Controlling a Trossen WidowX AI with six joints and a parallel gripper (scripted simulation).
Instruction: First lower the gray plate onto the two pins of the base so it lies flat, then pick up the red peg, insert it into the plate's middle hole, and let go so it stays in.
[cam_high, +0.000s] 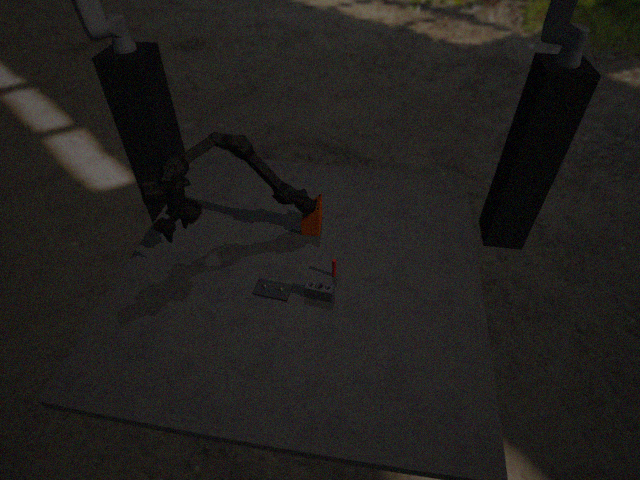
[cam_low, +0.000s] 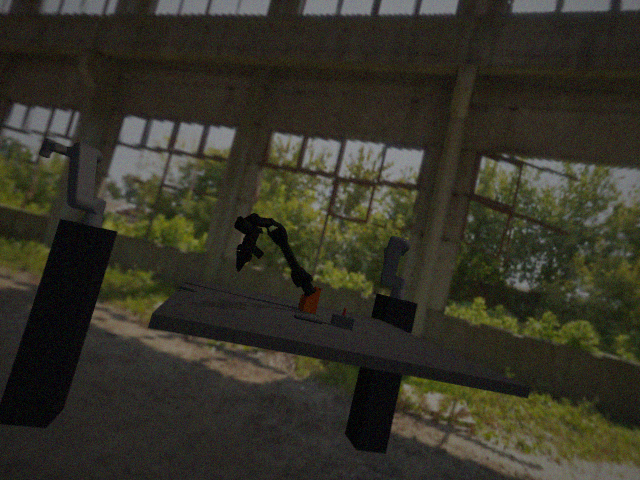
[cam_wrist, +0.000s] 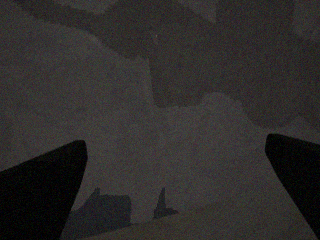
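A flat gray base (cam_high: 270, 289) (cam_low: 308, 317) with two small pins lies near the middle of the table. Right beside it sits a thicker gray plate (cam_high: 319, 288) (cam_low: 342, 321) with three holes in a row. A red peg (cam_high: 333, 267) (cam_low: 344, 312) stands upright just behind the plate. My gripper (cam_high: 166, 227) (cam_low: 241, 264) (cam_wrist: 177, 146) is open and empty. It hangs high over the table's back left part, far from the plate and peg. The wrist view shows only bare table and shadows between the fingers.
The arm's orange foot (cam_high: 313, 219) (cam_low: 309, 301) stands behind the parts. Two black camera pillars (cam_high: 139, 118) (cam_high: 537, 149) stand beyond the table's back corners. The table (cam_high: 289, 392) has its front edge near the bottom of the top view.
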